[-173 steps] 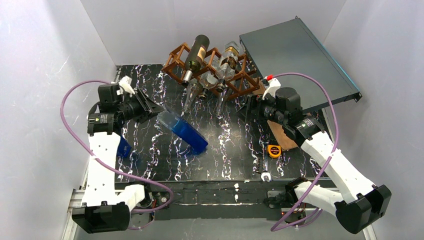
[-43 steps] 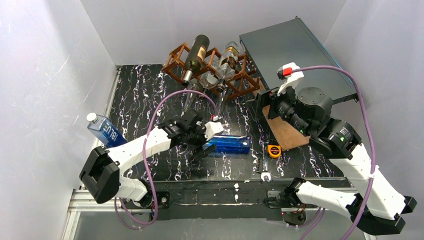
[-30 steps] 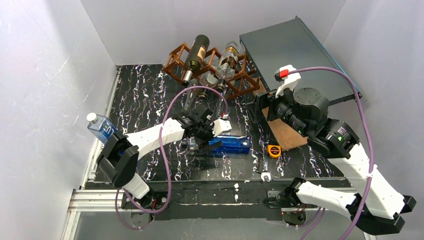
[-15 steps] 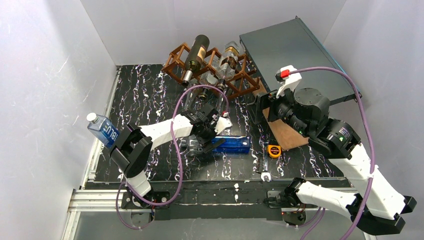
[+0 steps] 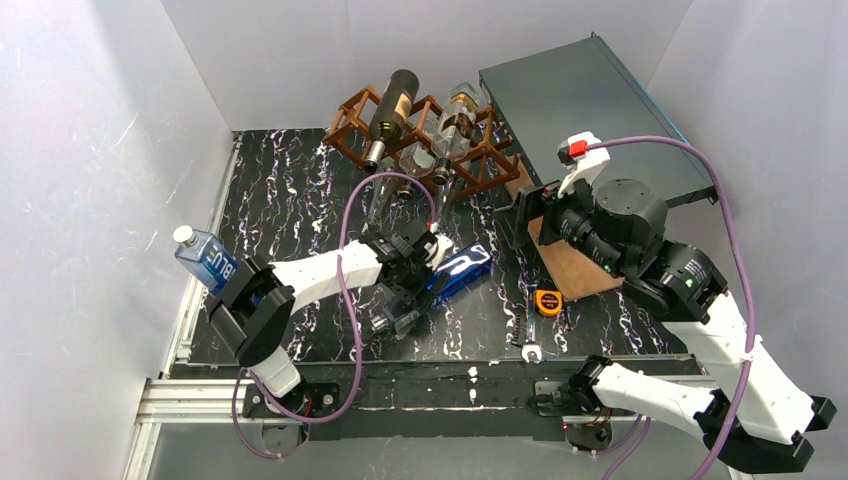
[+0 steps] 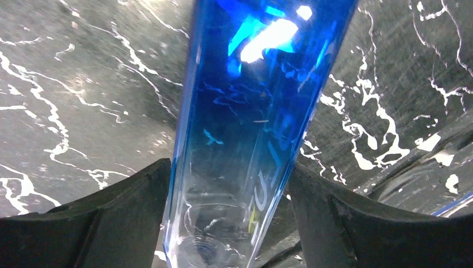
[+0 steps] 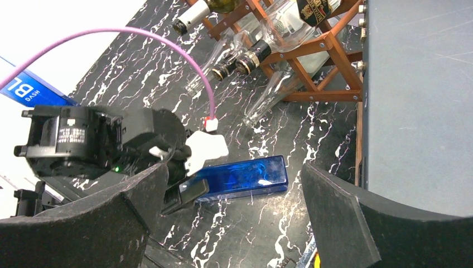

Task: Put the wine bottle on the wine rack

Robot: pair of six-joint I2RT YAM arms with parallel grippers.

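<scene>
The wine bottle [image 5: 462,270] is a blue square glass bottle lying slantwise on the black marbled table, base toward the back right. My left gripper [image 5: 418,290] is shut on its neck end. In the left wrist view both black fingers [image 6: 128,206] press the blue wine bottle [image 6: 251,111] from either side of my left gripper [image 6: 228,170]. The reddish-brown wine rack [image 5: 342,122] stands at the back, also in the right wrist view as the wine rack [image 7: 318,96]. My right gripper [image 5: 528,212] hovers open right of the bottle; through the open right gripper [image 7: 234,168] I see the wine bottle [image 7: 245,176].
The rack holds a dark bottle [image 5: 395,105] and clear bottles [image 5: 458,120]. A dark grey panel [image 5: 600,110] leans at the back right. A wooden board [image 5: 575,265], yellow tape measure [image 5: 547,300] and metal tool [image 5: 525,325] lie right. A blue BLU bottle [image 5: 205,260] stands far left.
My left gripper reached the blue bottle and closed on its neck end. The bottle swung from lying crosswise to a diagonal. The right arm barely moved.
</scene>
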